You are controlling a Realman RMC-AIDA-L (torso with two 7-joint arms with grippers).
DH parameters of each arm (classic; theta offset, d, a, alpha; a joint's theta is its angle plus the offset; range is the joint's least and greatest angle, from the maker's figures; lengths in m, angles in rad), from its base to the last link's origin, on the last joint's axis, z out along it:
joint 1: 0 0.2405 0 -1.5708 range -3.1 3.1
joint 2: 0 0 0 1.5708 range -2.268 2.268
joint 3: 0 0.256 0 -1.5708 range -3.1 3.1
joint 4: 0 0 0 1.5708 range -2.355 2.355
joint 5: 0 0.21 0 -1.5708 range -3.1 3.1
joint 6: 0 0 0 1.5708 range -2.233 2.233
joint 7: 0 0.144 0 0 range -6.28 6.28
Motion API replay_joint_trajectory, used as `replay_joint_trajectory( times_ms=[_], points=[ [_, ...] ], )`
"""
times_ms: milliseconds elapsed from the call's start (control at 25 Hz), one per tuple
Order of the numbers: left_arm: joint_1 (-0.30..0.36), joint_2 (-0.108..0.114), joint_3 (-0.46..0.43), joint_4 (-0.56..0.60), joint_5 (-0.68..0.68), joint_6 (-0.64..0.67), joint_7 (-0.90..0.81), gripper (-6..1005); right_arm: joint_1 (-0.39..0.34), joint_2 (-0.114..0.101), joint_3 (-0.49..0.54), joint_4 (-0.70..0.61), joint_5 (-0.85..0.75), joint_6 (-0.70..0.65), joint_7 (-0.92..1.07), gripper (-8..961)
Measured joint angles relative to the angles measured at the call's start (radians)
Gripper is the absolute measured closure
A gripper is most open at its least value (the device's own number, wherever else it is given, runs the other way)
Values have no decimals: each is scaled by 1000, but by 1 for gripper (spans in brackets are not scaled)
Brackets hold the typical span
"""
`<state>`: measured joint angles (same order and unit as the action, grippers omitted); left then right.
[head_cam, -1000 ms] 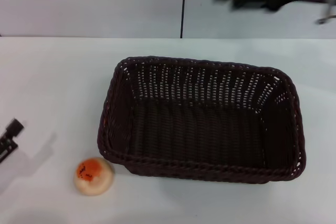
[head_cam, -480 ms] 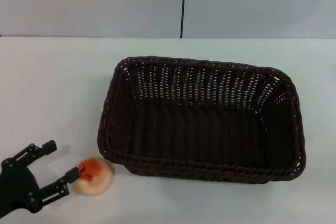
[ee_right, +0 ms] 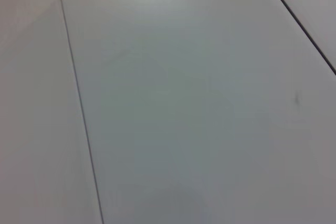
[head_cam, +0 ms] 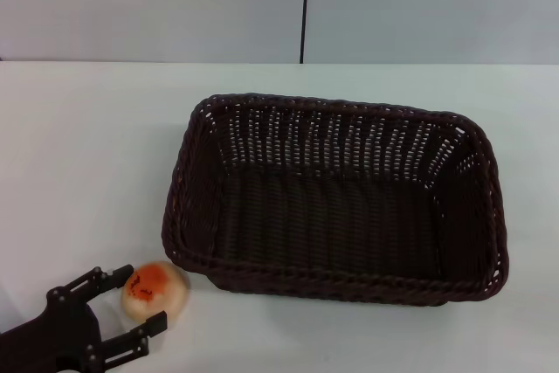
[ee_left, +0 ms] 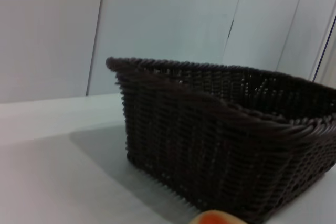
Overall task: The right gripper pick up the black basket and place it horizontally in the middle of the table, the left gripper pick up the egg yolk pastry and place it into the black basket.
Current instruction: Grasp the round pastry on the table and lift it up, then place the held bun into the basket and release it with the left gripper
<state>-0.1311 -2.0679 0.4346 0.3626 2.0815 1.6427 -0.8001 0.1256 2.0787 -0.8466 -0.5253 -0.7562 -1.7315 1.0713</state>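
Note:
The black basket (head_cam: pixel 336 198) lies lengthwise across the middle of the white table (head_cam: pixel 87 146), empty. It also shows in the left wrist view (ee_left: pixel 220 135). The egg yolk pastry (head_cam: pixel 155 291) sits on the table just off the basket's near left corner; its orange top peeks into the left wrist view (ee_left: pixel 218 217). My left gripper (head_cam: pixel 131 303) is open at the near left, one finger on each side of the pastry, not closed on it. The right gripper is out of view.
A grey wall with a dark vertical seam (head_cam: pixel 306 6) stands behind the table. The right wrist view shows only a plain pale surface with two thin lines (ee_right: pixel 79 103).
My left gripper has moved right and nearer, from beside the pastry to straddling it. A second ago the right arm was at the top right; it has left the view. The basket and pastry have not moved.

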Motion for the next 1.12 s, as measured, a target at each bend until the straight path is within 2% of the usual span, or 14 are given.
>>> replay_joint_trajectory(
  times_ms=[160,320,520,560,680,720,760,800,840,920,960,1000,1120],
  points=[
    [-1,0,4,-5,0,-15,3,165,7,-1,2,34,1,4,-11,121],
    [-1,0,5,-16,0,-17,28,329,11,0,10,62,2,4,-24,121],
    [-1,0,-5,-35,-8,-18,52,563,28,3,48,162,18,-11,-89,122],
    [-1,0,-12,-36,-8,-18,52,611,35,4,62,214,42,-26,-109,122],
    [-1,0,-30,-37,-10,-17,52,655,41,2,74,263,68,-43,-131,122],
    [0,0,-50,-37,-10,-12,52,670,42,2,78,284,81,-51,-142,122],
    [2,2,-123,-38,-12,4,53,685,41,2,82,302,92,-57,-151,122],
    [2,2,-123,-38,-12,4,53,700,41,2,82,302,92,-57,-151,122],
    [4,3,-168,-38,-12,14,53,714,39,2,85,308,93,-59,-153,122],
    [6,7,-278,-36,-13,41,53,744,36,3,91,321,93,-67,-154,121],
    [5,9,-395,-30,-13,78,53,753,35,3,97,336,93,-79,-154,121],
    [5,9,-395,-30,-13,78,53,761,35,3,97,336,93,-79,-154,121],
    [-19,10,-516,-25,-14,145,53,787,35,2,101,344,94,-84,-154,121]
  ],
)
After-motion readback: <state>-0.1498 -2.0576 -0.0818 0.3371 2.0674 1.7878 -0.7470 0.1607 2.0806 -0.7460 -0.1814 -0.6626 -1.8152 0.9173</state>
